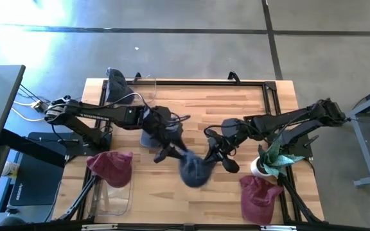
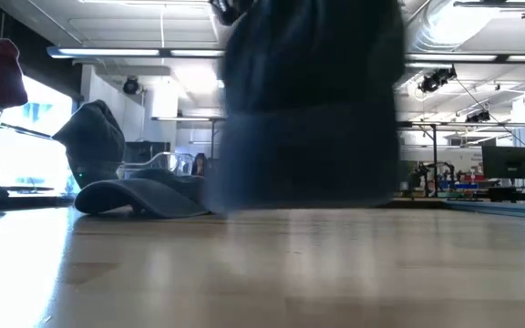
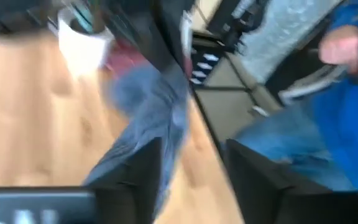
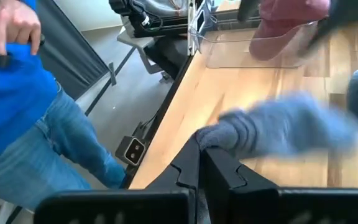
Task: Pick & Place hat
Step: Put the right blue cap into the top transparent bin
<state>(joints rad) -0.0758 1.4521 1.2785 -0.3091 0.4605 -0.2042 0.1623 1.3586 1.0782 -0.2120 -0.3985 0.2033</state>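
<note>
I am holding the blue baseball cap near the table's front middle with 1 gripper: right gripper clenched on its edge, left gripper open beside it.

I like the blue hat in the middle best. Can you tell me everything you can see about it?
The blue hat is a soft fabric baseball cap in greyish blue, crumpled and floppy. It sits near the middle of the wooden table, toward its front edge. The right gripper is shut on its edge, and the left gripper is right beside it. Whether it hangs or rests on the wood is unclear.
</note>
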